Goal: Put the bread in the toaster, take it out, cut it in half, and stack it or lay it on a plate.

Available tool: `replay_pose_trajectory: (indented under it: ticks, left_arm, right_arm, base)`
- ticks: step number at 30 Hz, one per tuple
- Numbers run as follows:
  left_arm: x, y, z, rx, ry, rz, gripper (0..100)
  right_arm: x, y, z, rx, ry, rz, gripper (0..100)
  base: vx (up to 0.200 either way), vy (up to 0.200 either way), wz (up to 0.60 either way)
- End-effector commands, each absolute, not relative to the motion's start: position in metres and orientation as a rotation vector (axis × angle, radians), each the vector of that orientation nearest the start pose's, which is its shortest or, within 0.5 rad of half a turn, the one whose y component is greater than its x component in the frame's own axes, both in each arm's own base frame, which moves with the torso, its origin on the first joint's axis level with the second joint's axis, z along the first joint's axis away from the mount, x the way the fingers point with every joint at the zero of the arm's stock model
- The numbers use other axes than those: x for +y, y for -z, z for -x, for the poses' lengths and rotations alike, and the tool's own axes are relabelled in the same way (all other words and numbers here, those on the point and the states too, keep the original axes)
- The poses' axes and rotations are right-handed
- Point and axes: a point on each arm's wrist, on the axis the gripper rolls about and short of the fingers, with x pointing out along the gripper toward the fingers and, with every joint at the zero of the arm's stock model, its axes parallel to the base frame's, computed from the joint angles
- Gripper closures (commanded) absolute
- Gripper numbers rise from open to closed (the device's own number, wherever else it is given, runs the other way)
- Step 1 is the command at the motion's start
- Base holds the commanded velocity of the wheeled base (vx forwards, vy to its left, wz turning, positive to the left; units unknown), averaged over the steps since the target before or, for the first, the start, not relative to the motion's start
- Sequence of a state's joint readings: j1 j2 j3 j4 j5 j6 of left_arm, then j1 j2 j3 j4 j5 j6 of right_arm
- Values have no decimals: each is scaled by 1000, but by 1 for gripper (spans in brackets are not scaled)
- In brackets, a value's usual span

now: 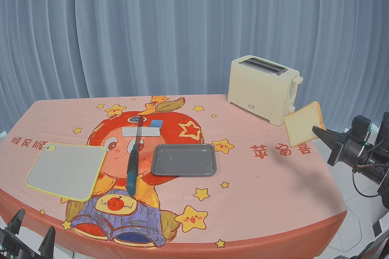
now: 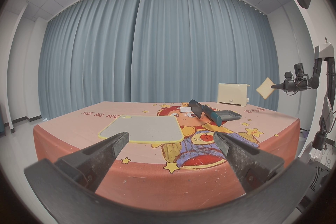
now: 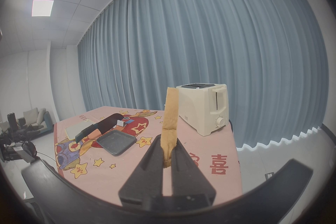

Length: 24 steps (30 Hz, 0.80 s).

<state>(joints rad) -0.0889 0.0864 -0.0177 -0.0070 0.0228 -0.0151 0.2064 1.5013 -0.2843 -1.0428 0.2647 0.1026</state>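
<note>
A slice of bread (image 1: 303, 124) hangs in the air off the table's right edge, just right of and below the top of the cream toaster (image 1: 262, 88). My right gripper (image 1: 318, 131) is shut on the slice's lower corner; edge-on the bread (image 3: 170, 123) stands upright between its fingers (image 3: 150, 165). The toaster (image 3: 204, 106) has two empty slots on top. A dark grey tray-like plate (image 1: 184, 159) lies mid-table. A teal-handled knife (image 1: 133, 162) rests on a white block (image 1: 141, 131). My left gripper (image 1: 31, 228) stays open below the table's near left corner.
A grey cutting board with a yellow rim (image 1: 67, 169) lies at the front left. A pink cartoon tablecloth (image 1: 259, 187) covers the table. A blue curtain hangs behind. From the left wrist, the board (image 2: 145, 128), knife (image 2: 206, 112) and toaster (image 2: 232, 93) are in sight.
</note>
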Motion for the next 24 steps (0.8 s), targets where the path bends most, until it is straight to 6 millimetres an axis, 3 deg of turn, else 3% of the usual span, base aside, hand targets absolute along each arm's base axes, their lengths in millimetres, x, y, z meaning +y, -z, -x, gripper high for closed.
replay_pose_trajectory:
  ticks: [1, 13, 24]
  left_arm:
    - [2, -78, 16, 80, 65, 11, 0]
    - [2, -78, 16, 80, 64, 11, 0]
    - [2, -78, 16, 80, 65, 11, 0]
  right_arm:
    - [50, -145, -202, 193, -470, -102, 100]
    - [52, -160, -218, 125, -474, -80, 100]
    - [42, -179, -232, 62, -524, -86, 100]
  base:
    - [0, 0, 0]
    - [0, 0, 0]
    - [0, 0, 0]
